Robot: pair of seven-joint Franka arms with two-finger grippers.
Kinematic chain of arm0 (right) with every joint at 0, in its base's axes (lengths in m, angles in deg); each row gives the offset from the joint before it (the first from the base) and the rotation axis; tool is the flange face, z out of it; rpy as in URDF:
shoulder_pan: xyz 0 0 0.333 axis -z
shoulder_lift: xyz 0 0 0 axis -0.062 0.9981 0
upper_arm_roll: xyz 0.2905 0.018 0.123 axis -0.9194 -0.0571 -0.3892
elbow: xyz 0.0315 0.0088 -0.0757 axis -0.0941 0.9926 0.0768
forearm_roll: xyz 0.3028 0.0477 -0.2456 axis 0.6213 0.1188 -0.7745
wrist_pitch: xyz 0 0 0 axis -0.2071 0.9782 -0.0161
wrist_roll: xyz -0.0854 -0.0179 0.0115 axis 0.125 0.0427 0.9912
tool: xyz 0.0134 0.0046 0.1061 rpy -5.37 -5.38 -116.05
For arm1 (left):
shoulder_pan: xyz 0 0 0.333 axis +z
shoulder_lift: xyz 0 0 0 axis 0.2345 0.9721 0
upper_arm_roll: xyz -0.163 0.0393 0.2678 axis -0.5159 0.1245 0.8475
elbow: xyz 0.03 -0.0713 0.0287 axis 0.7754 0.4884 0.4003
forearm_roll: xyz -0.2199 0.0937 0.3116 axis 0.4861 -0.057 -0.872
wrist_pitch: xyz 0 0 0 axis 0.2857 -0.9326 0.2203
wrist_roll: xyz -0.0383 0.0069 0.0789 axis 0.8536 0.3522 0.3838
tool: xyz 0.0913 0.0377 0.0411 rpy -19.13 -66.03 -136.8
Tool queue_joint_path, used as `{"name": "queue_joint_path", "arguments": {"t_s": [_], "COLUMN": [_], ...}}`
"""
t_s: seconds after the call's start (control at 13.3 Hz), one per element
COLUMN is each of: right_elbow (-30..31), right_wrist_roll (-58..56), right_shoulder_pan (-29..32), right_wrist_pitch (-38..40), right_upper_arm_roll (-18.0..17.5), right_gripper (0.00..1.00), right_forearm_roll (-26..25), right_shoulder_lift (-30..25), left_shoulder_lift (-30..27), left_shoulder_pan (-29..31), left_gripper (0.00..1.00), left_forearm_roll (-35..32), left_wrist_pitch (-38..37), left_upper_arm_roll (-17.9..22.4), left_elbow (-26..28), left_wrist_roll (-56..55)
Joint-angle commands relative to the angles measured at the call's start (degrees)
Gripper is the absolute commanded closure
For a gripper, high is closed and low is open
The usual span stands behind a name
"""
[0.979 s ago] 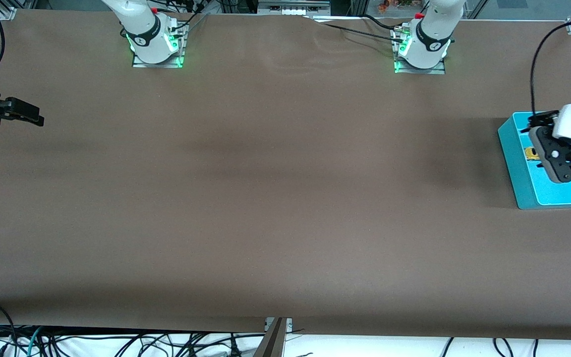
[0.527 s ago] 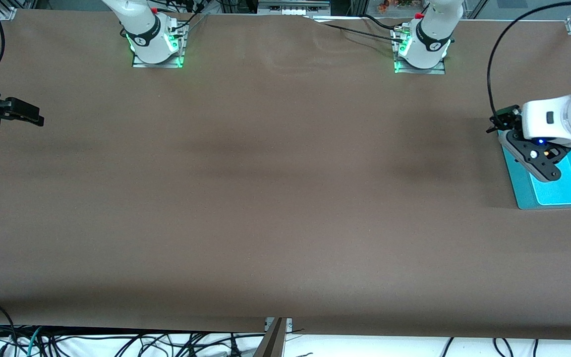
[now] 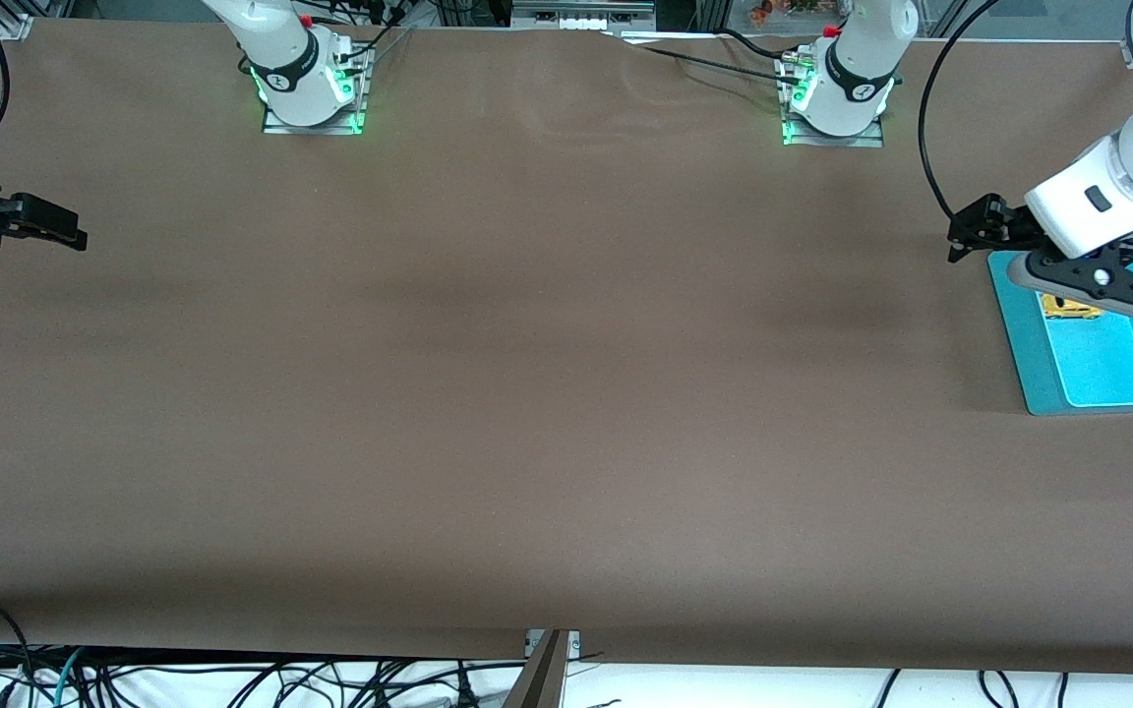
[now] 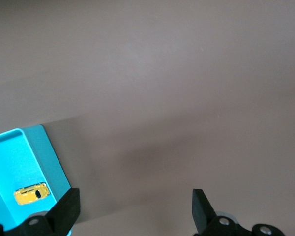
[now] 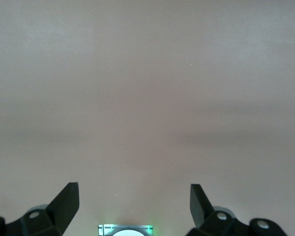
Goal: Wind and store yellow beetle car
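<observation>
The yellow beetle car (image 3: pixel 1068 308) lies on the floor of a teal tray (image 3: pixel 1031 369) at the left arm's end of the table. It also shows in the left wrist view, where the car (image 4: pixel 32 194) lies just inside the tray's wall (image 4: pixel 46 152). My left gripper (image 3: pixel 1107 285) hangs open over the tray's end that is farther from the front camera, high above the car. Its fingers (image 4: pixel 69 206) hold nothing. My right gripper (image 5: pixel 133 191) is open and empty over bare table. That arm waits at its own end of the table, its hand (image 3: pixel 6 221) at the edge of the front view.
Brown cloth (image 3: pixel 547 393) covers the whole table. The two arm bases (image 3: pixel 311 93) (image 3: pixel 832 103) stand with green lights along the side farthest from the front camera. A black cable (image 3: pixel 925 147) loops down to the left wrist. The right arm's base (image 5: pixel 125 230) shows under its fingers.
My left gripper has risen higher above the tray and swung toward the tray's farther end, still open; the car stays in the tray. The right arm has not moved.
</observation>
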Motion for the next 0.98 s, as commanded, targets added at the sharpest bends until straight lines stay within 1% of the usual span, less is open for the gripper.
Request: {"name": "queue_joint_path", "arguments": {"t_s": [0.0,0.3,0.6,0.9], "right_elbow": [-1.51,-1.51,-1.51,-1.51], "right_wrist_roll": [0.33,0.33,0.33,0.33], "right_shoulder_pan": [0.29,0.29,0.29,0.29], "right_wrist_pitch": [0.57,0.57,0.57,0.57], "right_upper_arm_roll": [-0.02,-0.02,-0.02,-0.02], "right_gripper": [0.0,0.0,0.0,0.0], "right_forearm_roll": [0.92,0.92,1.01,0.92], "right_shoulder_lift": [0.64,0.64,0.64,0.64], "left_shoulder_lift": [-4.78,-6.1,-6.45,-6.37], "left_shoulder_pan": [-4.55,-6.57,-7.27,-7.19], "left_gripper": [0.0,0.0,0.0,0.0], "left_forearm_roll": [1.69,2.48,2.84,2.92], "left_wrist_pitch": [2.68,3.21,3.74,3.65], "left_upper_arm_roll": [5.61,8.24,8.34,8.34], "left_elbow": [5.16,7.53,8.15,8.15], "left_wrist_roll": [-5.85,-6.3,-10.34,-10.35]}}
